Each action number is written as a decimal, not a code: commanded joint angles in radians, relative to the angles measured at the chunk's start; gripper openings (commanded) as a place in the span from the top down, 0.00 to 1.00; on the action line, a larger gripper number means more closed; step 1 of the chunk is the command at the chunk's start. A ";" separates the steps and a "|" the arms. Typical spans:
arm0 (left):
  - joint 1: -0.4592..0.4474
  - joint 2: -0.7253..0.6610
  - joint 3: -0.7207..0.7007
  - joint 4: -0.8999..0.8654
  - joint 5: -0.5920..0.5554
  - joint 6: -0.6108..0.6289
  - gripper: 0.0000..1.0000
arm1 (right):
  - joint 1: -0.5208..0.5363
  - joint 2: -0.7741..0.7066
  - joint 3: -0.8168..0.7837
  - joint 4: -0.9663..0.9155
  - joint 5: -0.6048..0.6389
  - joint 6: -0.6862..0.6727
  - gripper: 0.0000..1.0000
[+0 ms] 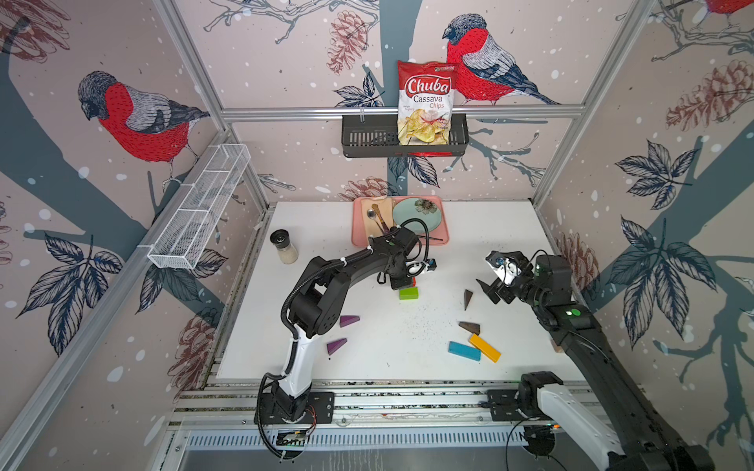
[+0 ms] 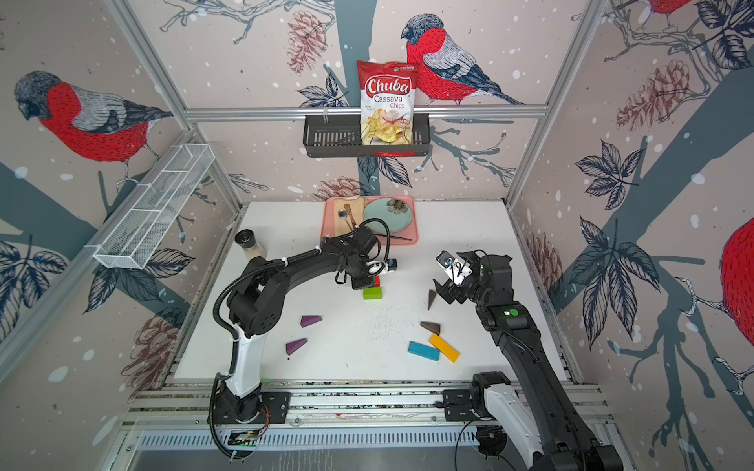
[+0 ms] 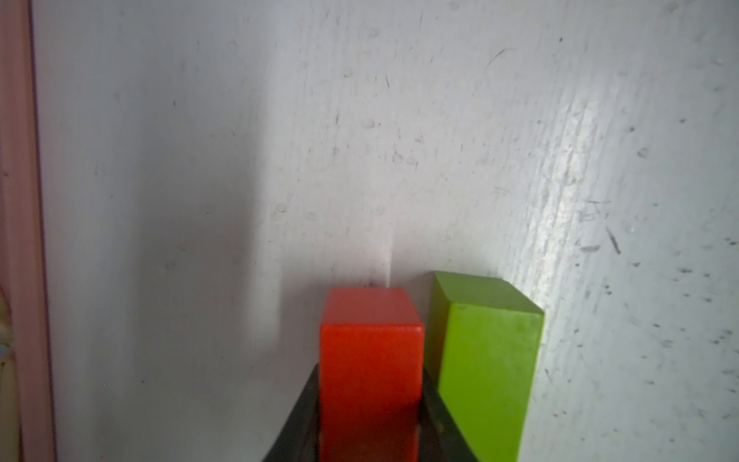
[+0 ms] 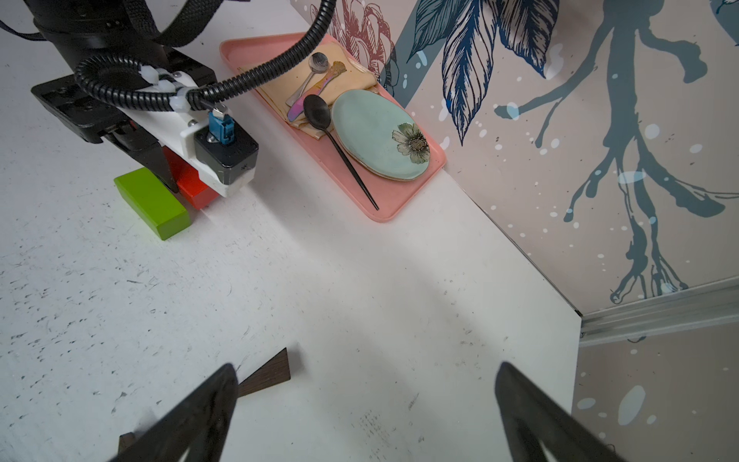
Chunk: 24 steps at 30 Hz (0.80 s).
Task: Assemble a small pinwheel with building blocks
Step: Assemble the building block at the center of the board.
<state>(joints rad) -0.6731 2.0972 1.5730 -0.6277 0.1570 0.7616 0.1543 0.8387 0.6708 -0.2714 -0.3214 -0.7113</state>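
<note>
Red brick (image 3: pixel 371 360) sits clamped between the narrowly set jaws of the left gripper (image 3: pixel 370 420), low against the white table (image 3: pixel 200 160) near its middle. Lime-green brick (image 3: pixel 486 360) lies just beside it, one black finger (image 4: pixel 160 164) between the two. Off to the right, the right gripper (image 4: pixel 366 372) hangs with jaws spread wide, holding nothing, near a dark brown wedge (image 4: pixel 268 374) on the table.

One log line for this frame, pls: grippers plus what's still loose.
left gripper: shut on red block, beside green block | right gripper: open, empty, near dark brown wedge | unplaced: blue bar, yellow bar, purple wedges
</note>
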 commanded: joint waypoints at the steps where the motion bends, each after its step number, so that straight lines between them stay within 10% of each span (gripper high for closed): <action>1: 0.006 -0.006 -0.008 -0.021 0.013 0.030 0.80 | -0.002 0.004 0.006 -0.003 -0.020 -0.013 0.00; 24: 0.010 0.034 0.033 -0.020 0.108 0.012 0.69 | -0.006 -0.001 -0.001 -0.019 -0.016 -0.025 0.01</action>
<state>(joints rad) -0.6643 2.1273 1.5932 -0.6353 0.2359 0.7654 0.1497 0.8394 0.6708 -0.2768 -0.3252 -0.7326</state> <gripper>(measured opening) 0.315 0.995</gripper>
